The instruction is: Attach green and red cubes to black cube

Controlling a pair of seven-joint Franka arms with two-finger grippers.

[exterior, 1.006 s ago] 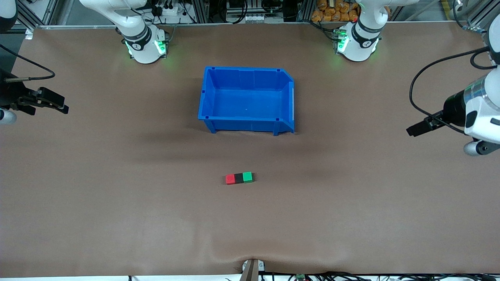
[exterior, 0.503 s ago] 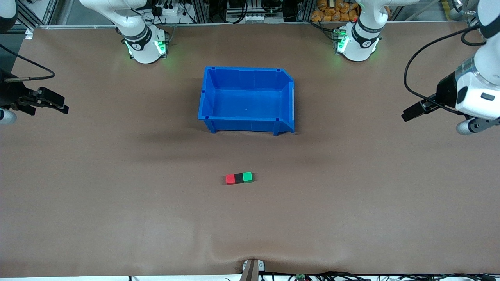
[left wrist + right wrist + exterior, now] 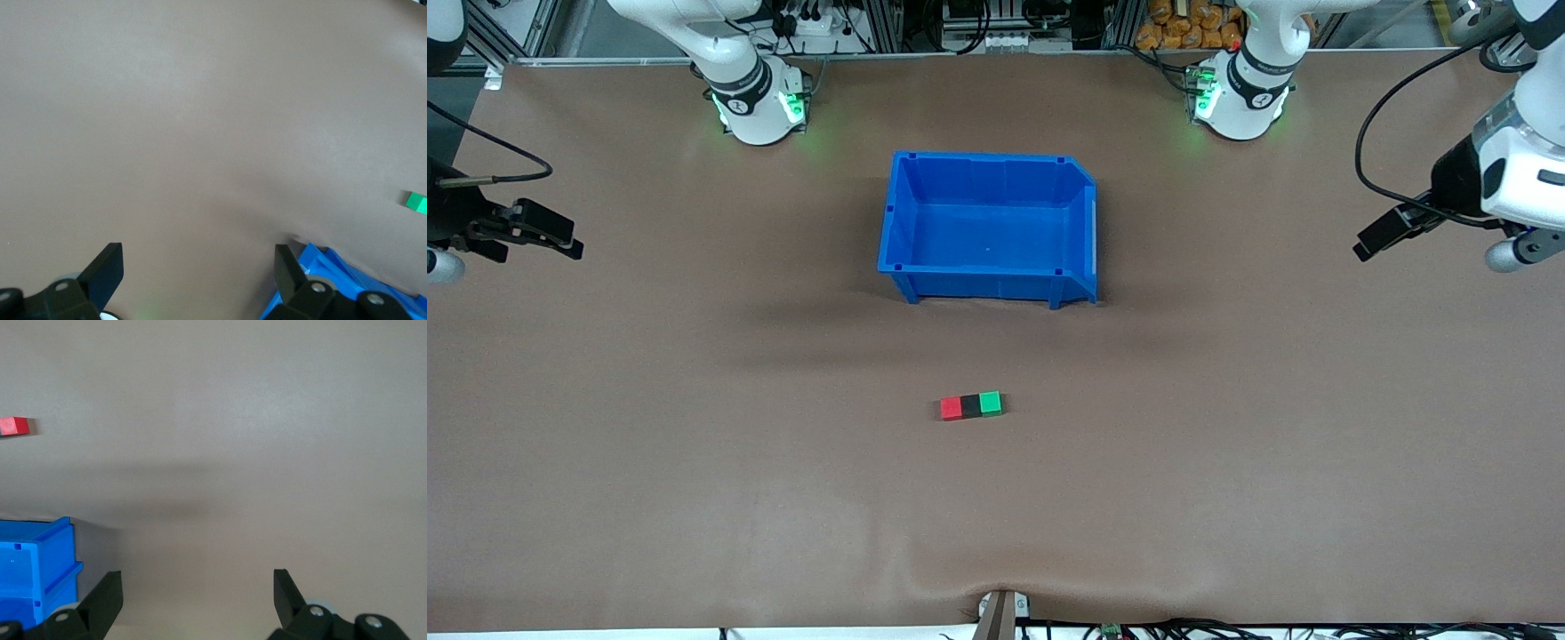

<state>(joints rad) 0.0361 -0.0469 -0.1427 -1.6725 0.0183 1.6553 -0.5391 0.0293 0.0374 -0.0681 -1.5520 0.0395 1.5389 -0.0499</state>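
Note:
The red cube, the black cube and the green cube lie joined in one row on the brown table, nearer to the front camera than the blue bin. The black cube is in the middle. The green cube shows in the left wrist view and the red cube in the right wrist view. My left gripper is open and empty over the table's edge at the left arm's end. My right gripper is open and empty over the right arm's end, where that arm waits.
An empty blue bin stands mid-table between the arm bases and the cubes; its corner shows in the left wrist view and the right wrist view. A small fixture sits at the table's front edge.
My left arm has drawn back and up, away from the cubes toward its own end of the table. The right arm and the cubes have not moved.

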